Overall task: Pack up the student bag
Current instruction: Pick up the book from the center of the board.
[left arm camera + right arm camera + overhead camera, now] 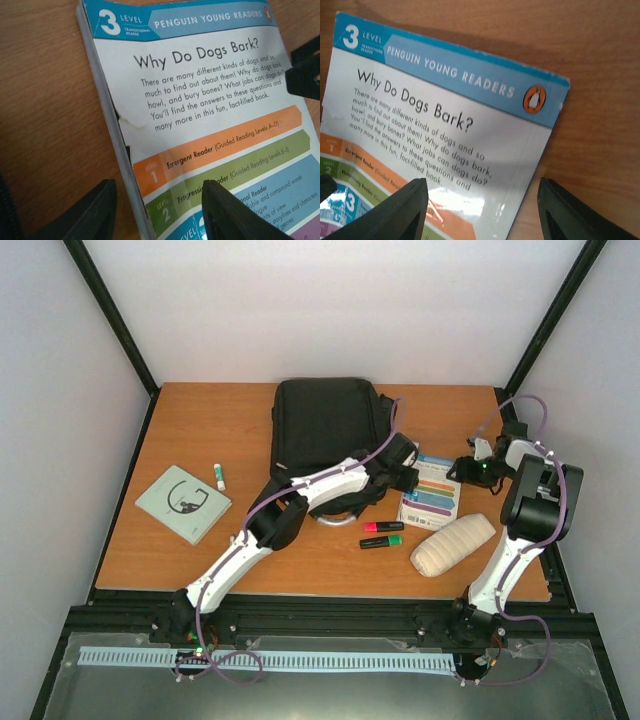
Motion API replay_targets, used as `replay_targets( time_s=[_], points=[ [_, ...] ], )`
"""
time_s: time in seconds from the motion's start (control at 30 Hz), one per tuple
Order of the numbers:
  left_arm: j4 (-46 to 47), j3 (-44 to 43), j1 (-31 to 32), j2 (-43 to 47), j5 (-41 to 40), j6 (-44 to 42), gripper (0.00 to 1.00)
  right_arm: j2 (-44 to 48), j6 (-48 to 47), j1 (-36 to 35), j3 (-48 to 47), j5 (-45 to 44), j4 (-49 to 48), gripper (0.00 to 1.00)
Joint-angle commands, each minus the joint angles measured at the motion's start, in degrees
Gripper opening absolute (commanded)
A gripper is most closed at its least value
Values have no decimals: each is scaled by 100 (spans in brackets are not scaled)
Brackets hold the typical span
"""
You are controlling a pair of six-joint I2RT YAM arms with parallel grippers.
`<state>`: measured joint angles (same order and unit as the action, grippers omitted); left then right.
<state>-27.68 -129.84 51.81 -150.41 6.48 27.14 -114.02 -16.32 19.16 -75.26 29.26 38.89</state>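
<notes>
The student bag (325,425), a large black backpack, lies flat at the back middle of the table. Right of it lies a paperback, "Why Do Dogs Bark?" (432,492), back cover up. My left gripper (410,478) reaches across the bag's lower end and stands open astride the book's left edge (112,130): one finger is over the wood, the other over the cover. My right gripper (462,468) is open at the book's (445,110) opposite side, astride that edge. In the left wrist view my left gripper (160,210) holds nothing, and in the right wrist view my right gripper (482,210) holds nothing either.
A pink highlighter (383,527) and a green highlighter (381,541) lie in front of the book. A beige ribbed pouch (452,543) sits at the front right. At the left are a pale green notebook (183,503) and a glue stick (219,476).
</notes>
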Motion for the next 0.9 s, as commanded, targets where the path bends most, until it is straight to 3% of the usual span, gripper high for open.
replay_targets(
  time_s=[0.0,0.23,0.47,0.7,0.87],
  points=[
    [-848,152,87,154,-525,568,55,378,61,27,301,-160,61,61],
    [-1016,-199,7,-168,-207,995,49,540,87,27,468,-117,242,63],
    [-1008,-219,-19,-307,-318,736,31,455,76,27,629,16,223,76],
    [-1042,-276,-13,-556,-323,530,19,235,100,18,662,214,219,77],
    [-1292,-380,-13,-777,-475,619,3,40,55,18,610,735,317,77]
  ],
)
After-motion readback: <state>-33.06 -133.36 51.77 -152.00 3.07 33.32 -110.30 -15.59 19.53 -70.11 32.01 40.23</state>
